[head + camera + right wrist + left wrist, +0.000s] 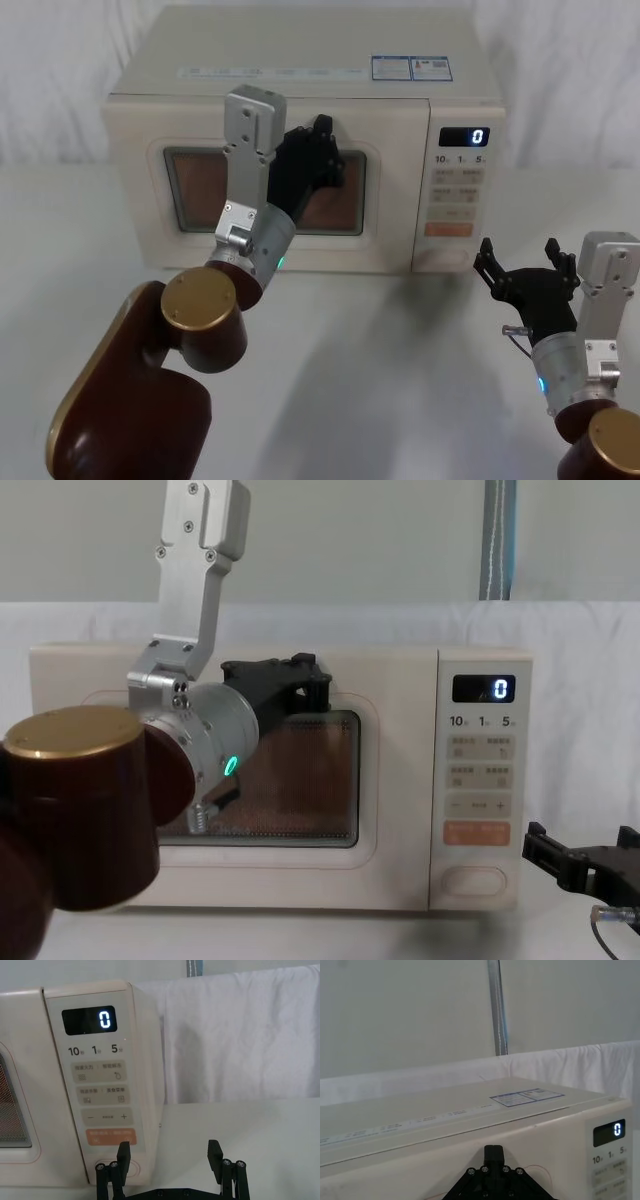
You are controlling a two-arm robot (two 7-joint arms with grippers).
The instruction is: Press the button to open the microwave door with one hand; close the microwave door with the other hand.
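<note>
Door shut, left gripper (pixel 318 150) at its upper frame.
I read right gripper (pixel 170 1156) as nearer the button (pixel 474 881), jaws open just before it; left's jaws: cannot tell. Door (pixel 200 240) faces me on the table.

White worktop (pixel 380 350), plain, w/ a cream microwave (pixel 300 90) sitting directly on it at the far side, roughly centre. Microwave door (pixel 180 240) is flush w/ the front; control panel on its right. White cloth (pixel 240 1035) hangs behind the worktop's far edge.
</note>
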